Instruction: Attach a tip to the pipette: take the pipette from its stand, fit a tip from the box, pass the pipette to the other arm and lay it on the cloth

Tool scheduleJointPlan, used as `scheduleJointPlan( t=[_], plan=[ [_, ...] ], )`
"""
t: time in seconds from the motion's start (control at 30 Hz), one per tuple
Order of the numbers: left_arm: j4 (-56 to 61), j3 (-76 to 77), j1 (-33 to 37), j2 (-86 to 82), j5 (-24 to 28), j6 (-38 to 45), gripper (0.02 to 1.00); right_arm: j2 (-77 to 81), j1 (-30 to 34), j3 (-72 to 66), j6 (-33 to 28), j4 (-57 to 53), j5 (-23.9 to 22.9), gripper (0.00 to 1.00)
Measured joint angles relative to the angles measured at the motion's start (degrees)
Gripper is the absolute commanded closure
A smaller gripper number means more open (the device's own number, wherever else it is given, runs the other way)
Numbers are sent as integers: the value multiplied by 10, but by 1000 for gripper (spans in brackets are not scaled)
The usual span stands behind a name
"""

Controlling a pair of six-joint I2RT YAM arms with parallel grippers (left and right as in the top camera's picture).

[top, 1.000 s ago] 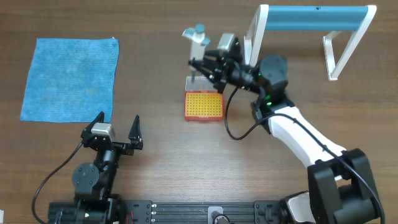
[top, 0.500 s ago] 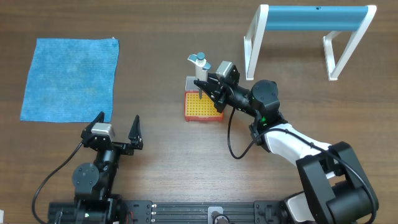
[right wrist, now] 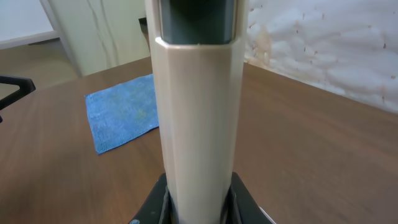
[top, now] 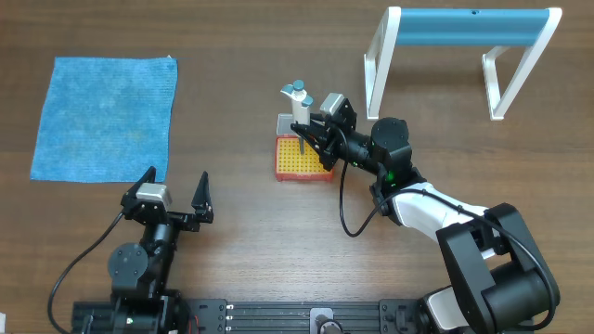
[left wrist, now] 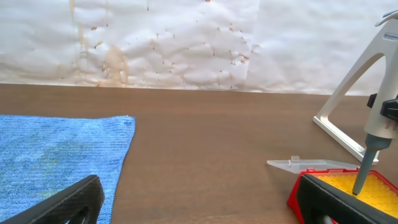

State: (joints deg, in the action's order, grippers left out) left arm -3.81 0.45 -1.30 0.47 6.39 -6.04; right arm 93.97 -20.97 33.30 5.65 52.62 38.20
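My right gripper [top: 314,128] is shut on the white pipette [top: 299,104], which stands upright with its blue-capped head on top. In the left wrist view the pipette [left wrist: 380,106] has its grey lower shaft down among the yellow tips of the red tip box [left wrist: 341,190]. The pipette body [right wrist: 196,106] rises close to the right wrist camera, clamped between the dark fingers [right wrist: 163,194]. The tip box [top: 303,158] sits mid-table with its clear lid [left wrist: 310,164] lying open behind it. The blue cloth [top: 104,119] lies flat at the far left. My left gripper [top: 176,199] stands open near its base, holding nothing.
The white stand with a blue top bar [top: 469,37] is at the back right, one white leg [left wrist: 339,134] near the tip box. Bare wooden table lies between the cloth and the box. A cable loops from the right arm [top: 345,199].
The right arm has brought the pipette nearer and down, from behind and above the tip box onto it. The left arm has not moved.
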Motion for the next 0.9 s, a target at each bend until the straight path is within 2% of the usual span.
scheduleJointPlan(
  t=[0.43,0.9],
  plan=[
    [0,0,0,0,0,0,23,-1,-2,-12,-27,14,0,923],
    [0,0,0,0,0,0,20,-1,-4,-23,-30,43,0,923]
  ],
)
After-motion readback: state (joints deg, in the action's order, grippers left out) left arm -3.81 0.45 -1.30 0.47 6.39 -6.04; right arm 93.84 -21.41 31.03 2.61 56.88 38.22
